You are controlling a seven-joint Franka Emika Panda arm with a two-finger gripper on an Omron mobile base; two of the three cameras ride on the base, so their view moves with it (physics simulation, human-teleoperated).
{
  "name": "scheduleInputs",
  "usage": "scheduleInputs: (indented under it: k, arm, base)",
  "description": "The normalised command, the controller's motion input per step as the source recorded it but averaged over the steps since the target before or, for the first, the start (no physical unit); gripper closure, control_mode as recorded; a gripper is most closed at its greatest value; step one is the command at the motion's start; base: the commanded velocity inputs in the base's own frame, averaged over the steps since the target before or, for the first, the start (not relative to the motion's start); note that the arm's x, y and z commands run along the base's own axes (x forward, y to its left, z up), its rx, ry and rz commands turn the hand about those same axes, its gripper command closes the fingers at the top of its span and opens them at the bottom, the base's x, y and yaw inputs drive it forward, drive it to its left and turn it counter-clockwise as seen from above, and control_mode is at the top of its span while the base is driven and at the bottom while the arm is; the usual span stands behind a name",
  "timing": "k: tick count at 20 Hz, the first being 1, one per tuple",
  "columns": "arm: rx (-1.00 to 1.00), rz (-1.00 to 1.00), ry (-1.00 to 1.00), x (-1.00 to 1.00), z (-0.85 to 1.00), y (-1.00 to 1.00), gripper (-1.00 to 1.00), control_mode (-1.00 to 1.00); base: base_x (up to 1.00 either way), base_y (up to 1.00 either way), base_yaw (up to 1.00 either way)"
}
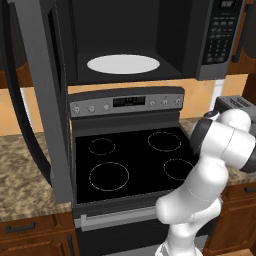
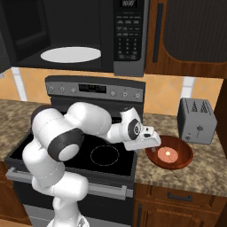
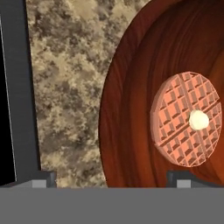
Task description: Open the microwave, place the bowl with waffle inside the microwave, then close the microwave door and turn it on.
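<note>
The pincer (image 3: 111, 179) is hanging wide open and empty just over the near rim of the bowl (image 2: 177, 160), which is sitting on the counter (image 2: 195, 175) with the waffle (image 3: 186, 119) slightly beyond the fingertips.

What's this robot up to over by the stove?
The robot arm is reaching for a brown bowl with a waffle in it, which sits on the counter right of the stove, beside the toaster. Its gripper hangs open over the bowl's near rim and holds nothing. Above the stove, the microwave is already open, its door swung out to the left and the white plate inside bare.
</note>
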Motion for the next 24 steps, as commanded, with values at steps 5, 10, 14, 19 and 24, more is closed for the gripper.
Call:
scheduleInputs:
  k: [5,10,14,19,24]
  arm:
    - [0.00,0.00,0.00,0.06,-0.03,0.00,-1.00,-1.00]
    - [0.03,0.00,0.03,0.21,-0.07,-0.03,-1.00,-1.00]
    - [0.02,0.00,0.00,0.11,-0.01,-0.09,1.00,-1.00]
    - [0.00,0.00,0.00,0.02,0.00,-0.12,1.00,-1.00]
    - [0.00,0.00,0.00,0.00,0.00,-0.03,1.00,-1.00]
  base:
    - [0.00,0.00,0.00]
    - [0.00,0.00,0.00]
    - [0.00,0.00,0.00]
    - [0.00,0.00,0.00]
    - [0.00,0.00,0.00]
